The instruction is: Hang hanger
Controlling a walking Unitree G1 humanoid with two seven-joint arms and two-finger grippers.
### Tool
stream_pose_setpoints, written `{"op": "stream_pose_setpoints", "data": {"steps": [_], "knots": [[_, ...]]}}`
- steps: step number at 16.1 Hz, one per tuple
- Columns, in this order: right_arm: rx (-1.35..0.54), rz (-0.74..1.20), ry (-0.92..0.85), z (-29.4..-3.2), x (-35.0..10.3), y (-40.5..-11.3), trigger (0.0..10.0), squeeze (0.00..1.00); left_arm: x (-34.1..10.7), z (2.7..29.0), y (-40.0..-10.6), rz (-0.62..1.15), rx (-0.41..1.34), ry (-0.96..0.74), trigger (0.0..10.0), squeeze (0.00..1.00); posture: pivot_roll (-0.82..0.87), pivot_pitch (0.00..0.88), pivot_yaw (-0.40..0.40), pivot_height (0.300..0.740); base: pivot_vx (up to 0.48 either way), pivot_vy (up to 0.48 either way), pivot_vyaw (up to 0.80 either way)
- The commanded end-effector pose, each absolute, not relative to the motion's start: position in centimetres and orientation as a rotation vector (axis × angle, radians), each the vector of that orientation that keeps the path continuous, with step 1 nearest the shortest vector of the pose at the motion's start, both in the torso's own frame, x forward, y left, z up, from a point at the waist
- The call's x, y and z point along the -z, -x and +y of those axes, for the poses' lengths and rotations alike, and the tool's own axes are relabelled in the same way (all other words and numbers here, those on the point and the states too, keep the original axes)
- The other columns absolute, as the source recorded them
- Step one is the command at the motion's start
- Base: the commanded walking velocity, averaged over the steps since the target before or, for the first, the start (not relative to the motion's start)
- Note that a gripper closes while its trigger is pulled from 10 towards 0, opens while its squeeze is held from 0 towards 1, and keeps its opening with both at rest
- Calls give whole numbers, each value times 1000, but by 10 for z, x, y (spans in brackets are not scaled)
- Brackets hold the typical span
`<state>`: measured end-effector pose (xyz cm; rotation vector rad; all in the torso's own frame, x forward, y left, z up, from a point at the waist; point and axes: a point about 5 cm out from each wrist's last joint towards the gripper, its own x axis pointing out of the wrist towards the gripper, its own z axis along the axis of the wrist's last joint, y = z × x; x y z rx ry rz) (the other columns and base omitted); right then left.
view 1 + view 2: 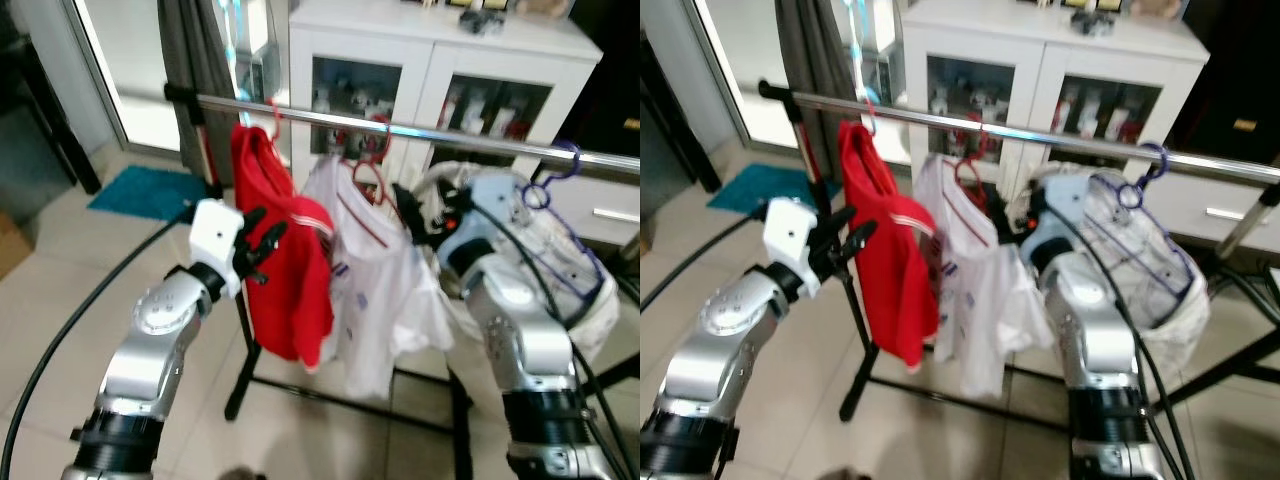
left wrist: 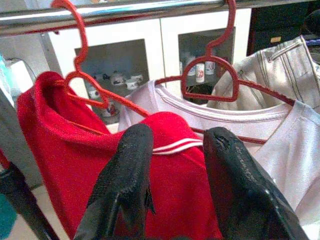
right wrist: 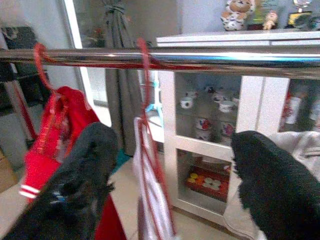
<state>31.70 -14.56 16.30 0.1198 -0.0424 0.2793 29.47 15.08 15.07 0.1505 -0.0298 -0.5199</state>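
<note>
Left eye view: red shirt [image 1: 285,270] and white shirt [image 1: 385,290] are hung on rail [image 1: 440,137].
Left gripper [image 1: 258,243]: held open beside red shirt.
Right gripper [image 3: 170,185]: held open before rail.

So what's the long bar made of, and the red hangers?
The rail looks like polished metal: silvery, with bright streaks of reflected light. The red hangers seem to be moulded plastic: smooth, evenly coloured, slightly glossy, though coated wire can't be ruled out.
</note>
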Motion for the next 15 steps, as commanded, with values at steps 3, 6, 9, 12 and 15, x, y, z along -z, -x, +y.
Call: {"op": "stream_pose_setpoints", "data": {"steps": [3, 6, 9, 12, 15], "knots": [[-304, -50, -91, -137, -169, -317, 10000, 1000, -150, 155, -296, -24, 506, -178, 10000, 0, -57, 0, -28, 740, 0, -402, 0], [-285, -56, -99, -141, -173, -318, 10000, 1000, -150, 157, -295, -24, 500, -184, 10000, 0, -53, 0, -31, 740, 0, -348, 0], [-228, -11, -3, -153, -171, -321, 10000, 1000, -147, 156, -294, -11, 531, -181, 10000, 0, -64, 0, -27, 740, 0, 0, 0], [-172, 20, 71, -175, -177, -326, 10000, 1000, -145, 149, -290, -5, 619, -194, 10000, 0, -69, 0, -26, 740, 0, 0, 0], [-173, 82, 123, -190, -178, -337, 10000, 1000, -144, 144, -285, 4, 688, -199, 10000, 0, -62, 0, -30, 740, 0, 0, 0]]}}
